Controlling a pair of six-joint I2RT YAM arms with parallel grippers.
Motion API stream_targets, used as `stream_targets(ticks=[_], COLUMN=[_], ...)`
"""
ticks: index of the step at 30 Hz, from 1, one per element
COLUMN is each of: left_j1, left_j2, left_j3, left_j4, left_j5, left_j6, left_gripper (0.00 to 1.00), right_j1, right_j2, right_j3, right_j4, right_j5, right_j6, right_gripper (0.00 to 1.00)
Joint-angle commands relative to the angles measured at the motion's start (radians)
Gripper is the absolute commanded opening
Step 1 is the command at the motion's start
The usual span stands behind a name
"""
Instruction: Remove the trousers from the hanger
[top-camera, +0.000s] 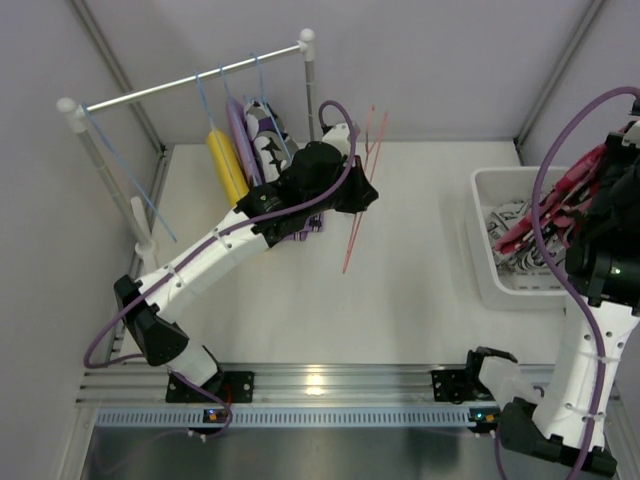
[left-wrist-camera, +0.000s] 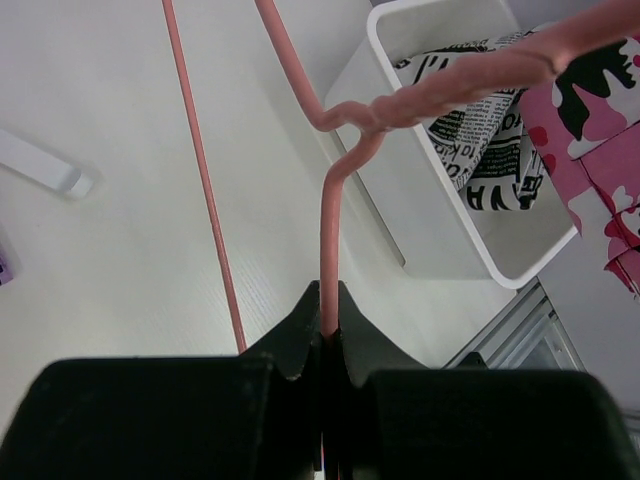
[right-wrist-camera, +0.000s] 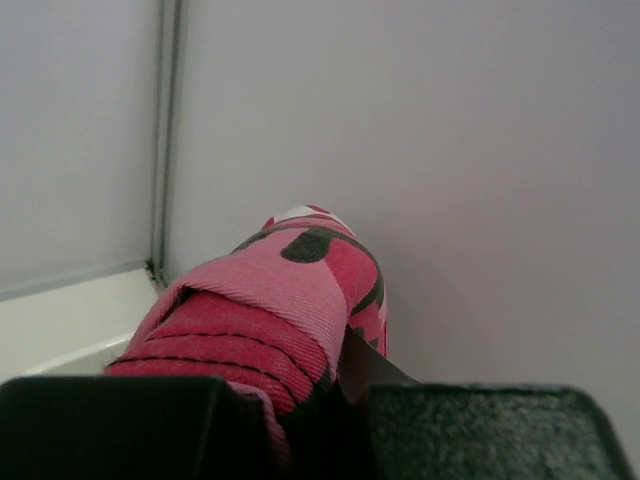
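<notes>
My left gripper (left-wrist-camera: 328, 322) is shut on a shoulder wire of a bare pink wire hanger (left-wrist-camera: 326, 215), held over the table beside the rack (top-camera: 355, 190). My right gripper (right-wrist-camera: 340, 385) is shut on the red-pink trousers with black and white blotches (right-wrist-camera: 285, 290). They hang bunched over the white bin (top-camera: 565, 195) and also show in the left wrist view (left-wrist-camera: 590, 130). Black-and-white print trousers (top-camera: 510, 240) lie in the bin. Yellow (top-camera: 226, 165), purple (top-camera: 241, 135) and black-and-white spotted (top-camera: 267, 135) trousers hang on blue hangers from the rail.
The clothes rack (top-camera: 190, 82) stands at the back left on white posts, with an empty blue hanger (top-camera: 130, 175) at its left end. The white bin (top-camera: 485, 270) sits at the right, its wall also in the left wrist view (left-wrist-camera: 400, 200). Grey walls enclose the table.
</notes>
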Motion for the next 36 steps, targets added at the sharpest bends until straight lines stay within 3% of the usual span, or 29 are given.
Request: stream_targets(ticks=[1, 8, 12, 20, 36], left_j1=[-0.005, -0.005, -0.005, -0.003, 0.006], left_j2=[-0.056, -0.057, -0.051, -0.047, -0.085], left_j3=[0.006, 0.028, 0.040, 0.049, 0.020], left_j4=[0.046, 0.023, 0.025, 0.019, 0.046], left_j5=[-0.016, -0.024, -0.022, -0.035, -0.028], left_j6=[0.003, 0.001, -0.001, 0.012, 0.048], left_gripper=[0.00, 0.00, 0.00, 0.00, 0.00], right_j1=[-0.014, -0.014, -0.016, -0.014, -0.016], right_j2=[0.025, 0.123, 0.221, 0.493, 0.841], right_j3=[-0.018, -0.197, -0.264, -0.193, -0.115], right_j4=[0.099, 0.174, 0.210, 0.105, -0.019], right_j5=[0.139, 0.150, 0.075, -0.105, -0.470], right_j6=[-0.071, -0.135, -0.122, 0.022, 0.073], right_gripper=[0.00, 0.00, 0.00, 0.00, 0.03])
